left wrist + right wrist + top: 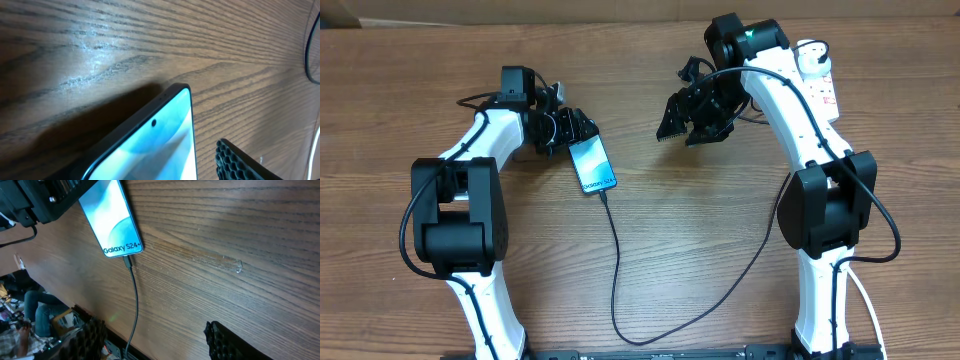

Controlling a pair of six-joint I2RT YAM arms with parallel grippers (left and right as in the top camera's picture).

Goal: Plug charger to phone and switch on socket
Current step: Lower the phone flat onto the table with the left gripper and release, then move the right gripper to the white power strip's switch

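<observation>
Centre-left of the overhead view: left claw (574, 133) opening at the upper end of the phone (592, 165); the charger (617, 260) connector sits in its lower end. Centre-right: right claw (682, 128) wide open, empty, above the tabletop (700, 230). Upper right: socket (823, 80), likely the next target.

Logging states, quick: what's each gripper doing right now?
Left gripper: at the phone, opening.
Right gripper: open, empty.
</observation>
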